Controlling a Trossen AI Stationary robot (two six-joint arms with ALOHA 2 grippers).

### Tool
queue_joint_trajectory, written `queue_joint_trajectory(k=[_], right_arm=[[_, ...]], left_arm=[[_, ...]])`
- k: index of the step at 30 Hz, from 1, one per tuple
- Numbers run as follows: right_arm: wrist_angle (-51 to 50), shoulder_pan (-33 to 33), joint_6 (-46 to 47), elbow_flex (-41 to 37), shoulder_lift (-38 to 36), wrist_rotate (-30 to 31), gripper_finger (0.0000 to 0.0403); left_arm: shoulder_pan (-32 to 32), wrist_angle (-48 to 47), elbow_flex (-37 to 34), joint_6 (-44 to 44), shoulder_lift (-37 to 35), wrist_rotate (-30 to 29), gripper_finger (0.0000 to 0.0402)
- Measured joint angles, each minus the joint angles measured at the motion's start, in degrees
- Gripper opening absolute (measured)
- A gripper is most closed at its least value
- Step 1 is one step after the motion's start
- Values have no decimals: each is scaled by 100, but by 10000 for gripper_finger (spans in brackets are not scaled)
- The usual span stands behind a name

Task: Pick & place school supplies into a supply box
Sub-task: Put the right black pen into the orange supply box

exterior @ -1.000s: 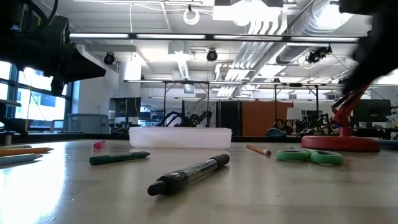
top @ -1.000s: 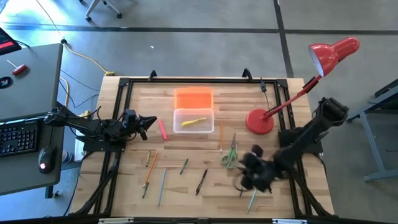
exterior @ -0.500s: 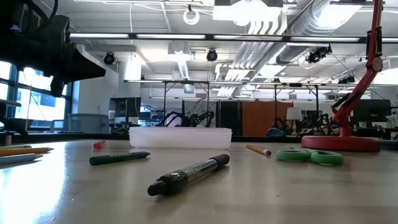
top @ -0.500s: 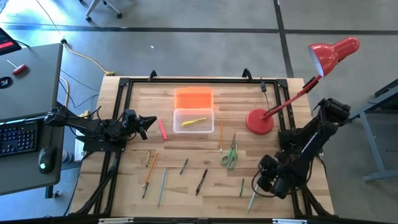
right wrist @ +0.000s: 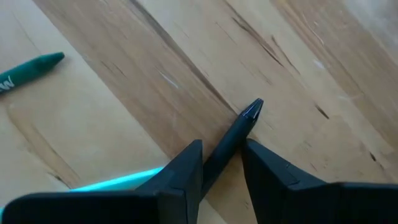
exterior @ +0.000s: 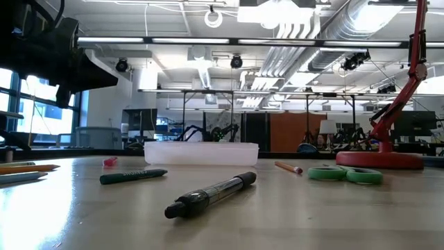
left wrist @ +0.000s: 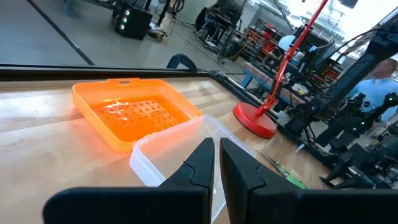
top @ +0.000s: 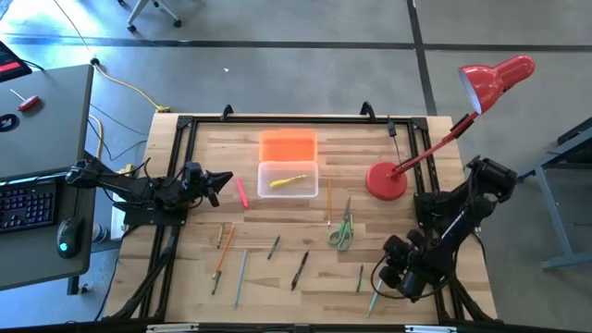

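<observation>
Right gripper (right wrist: 221, 165) low at desk (top: 277, 277) near-right corner, fingers part open around one black pen (right wrist: 239, 130). Left gripper (left wrist: 216, 163) fingers nearly closed, empty. One supply box (top: 288, 179) held one yellow pencil (top: 293, 180); one scissors (top: 341, 231).

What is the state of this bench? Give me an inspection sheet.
Surface: wooden table, framed by black rails.
Job's things: clear supply box open, one yellow pencil inside; orange lid lying behind it; pink marker, green scissors, black pen and other pencils loose on the table.
Clutter: red desk lamp at the back right.
Grippers: left gripper nearly closed, empty, at the left edge; right gripper down at a black pen, front right.
Cables: yellow cable on the floor.
Surroundings: desk with keyboard to the left.
</observation>
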Motion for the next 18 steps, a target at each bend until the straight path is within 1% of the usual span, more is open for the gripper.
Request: queue_joint_trajectory(k=[6, 10, 13, 16, 18], right_arm=[[-44, -80, 27, 45, 471, 158, 94], [-109, -140, -162, 61, 593, 465, 87], [-233, -211, -268, 53, 593, 574, 60], [-374, -261, -301, 33, 579, 673, 19], [-418, -278, -434, 11, 578, 840, 10]], left_arm=[[1, 2, 0, -1, 0, -12, 58], [0, 7, 0, 2, 0, -60, 58], [0, 11, 0, 4, 0, -63, 58], [0, 17, -2, 10, 0, -138, 58], [0, 22, -4, 17, 0, -255, 58]])
